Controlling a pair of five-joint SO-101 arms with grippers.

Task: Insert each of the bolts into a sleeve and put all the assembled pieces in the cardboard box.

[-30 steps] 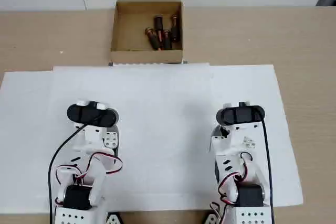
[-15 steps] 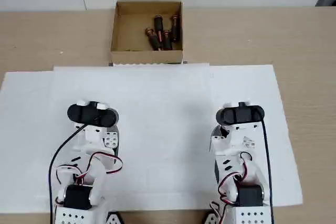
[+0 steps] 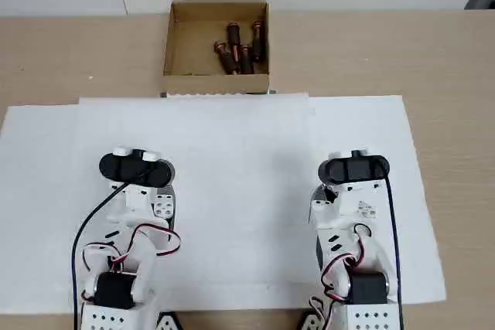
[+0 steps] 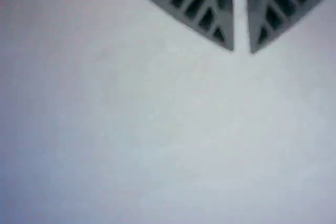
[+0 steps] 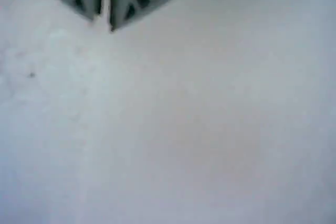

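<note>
High view: sleeved bolts [image 3: 240, 48] lie inside cardboard box [image 3: 179, 44], far side of table. 2 arms [image 3: 135, 191] folded back over white paper [image 3: 240, 160]. Wrist views: left gripper [image 4: 241, 48] and right gripper [image 5: 105, 23] pressed nearly together, just above the paper.

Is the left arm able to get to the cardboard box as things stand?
Probably yes. The left gripper sits shut over the white sheet, and only flat sheet lies between it and the cardboard box. Whether the arm stretches that far is unclear.
</note>
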